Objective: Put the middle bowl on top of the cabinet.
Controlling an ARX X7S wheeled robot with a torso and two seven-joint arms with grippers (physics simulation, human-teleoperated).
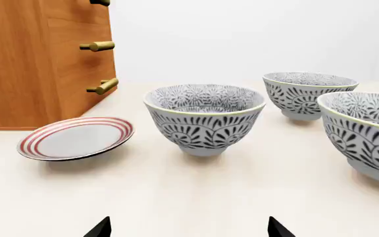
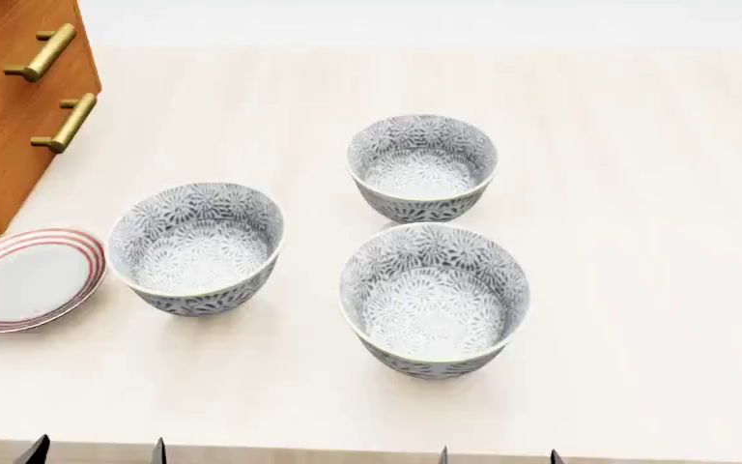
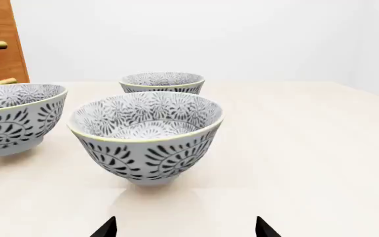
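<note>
Three identical grey-and-white floral bowls stand in a triangle on the table: a left bowl, a far bowl and a near bowl. I cannot tell which of them is the middle bowl. The orange-brown cabinet with brass handles rises at the far left; its top is out of view. My left gripper is open and empty, short of the left bowl. My right gripper is open and empty, short of the near bowl.
A flat white plate with red rings lies by the foot of the cabinet, left of the left bowl. The pale table stretches away to the right and behind the bowls.
</note>
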